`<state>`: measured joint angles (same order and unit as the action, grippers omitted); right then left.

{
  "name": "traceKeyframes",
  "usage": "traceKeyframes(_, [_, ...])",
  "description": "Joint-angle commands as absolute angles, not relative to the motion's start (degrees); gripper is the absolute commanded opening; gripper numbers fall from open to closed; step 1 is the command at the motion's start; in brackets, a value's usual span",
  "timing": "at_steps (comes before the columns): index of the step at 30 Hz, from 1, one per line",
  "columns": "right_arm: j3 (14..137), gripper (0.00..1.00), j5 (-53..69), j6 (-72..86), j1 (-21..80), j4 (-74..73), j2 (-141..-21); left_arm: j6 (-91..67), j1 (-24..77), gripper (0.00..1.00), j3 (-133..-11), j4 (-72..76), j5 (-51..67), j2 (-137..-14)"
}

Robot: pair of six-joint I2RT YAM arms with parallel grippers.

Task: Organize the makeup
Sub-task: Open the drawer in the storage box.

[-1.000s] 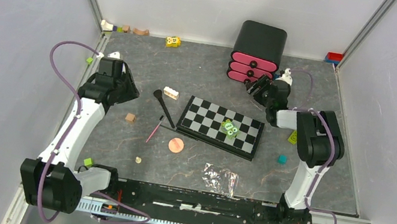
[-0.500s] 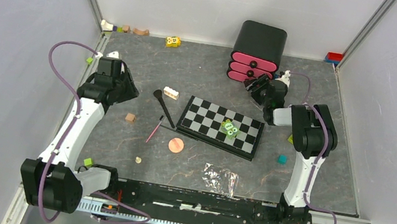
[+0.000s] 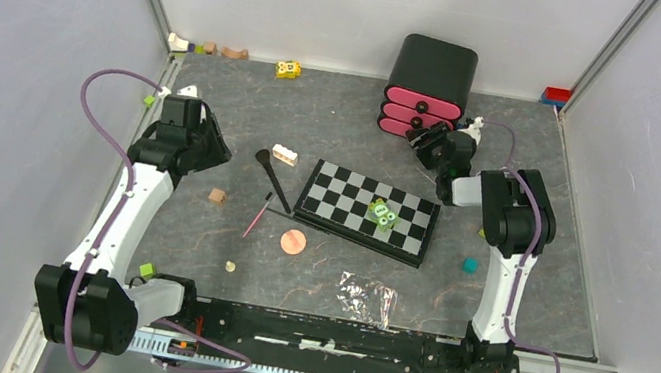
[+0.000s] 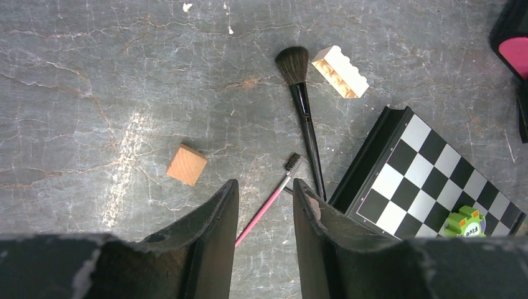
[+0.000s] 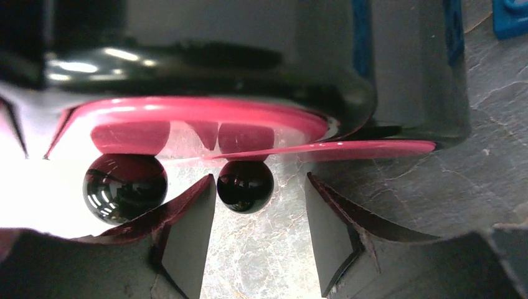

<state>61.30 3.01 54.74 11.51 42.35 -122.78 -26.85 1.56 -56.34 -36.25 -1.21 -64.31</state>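
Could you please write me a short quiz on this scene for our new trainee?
1. True or false: the right gripper stands open with a black drawer knob between its jaws.
2. In the left wrist view, what shows through the left gripper's gap? A) pink-handled wand B) wooden cube C) white brick
3. What sits on the chequered board?
Key: 1 true; 2 A; 3 green toy blocks.

Overhead and close left-wrist views, both over chequered board (image 3: pixel 346 191)
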Motion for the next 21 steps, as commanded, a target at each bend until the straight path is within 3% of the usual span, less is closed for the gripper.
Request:
traceKeyframes(1, [63.72,0.59,2.97,56.84,11.25,45.03,-124.35,-25.66,1.06,0.44,-56.25,-34.41,-0.27,-63.77])
traceKeyframes(12, [63.91,0.35,4.09,56.21,11.25,46.20,-124.29,-25.75,0.88,0.44,-56.16,-34.27,-0.27,-63.72])
traceKeyframes(21, [57.43,0.30,6.42,54.14,11.45,49.74,-120.97,-25.75,0.53,0.43,-56.12,-33.93,1.07,-64.11])
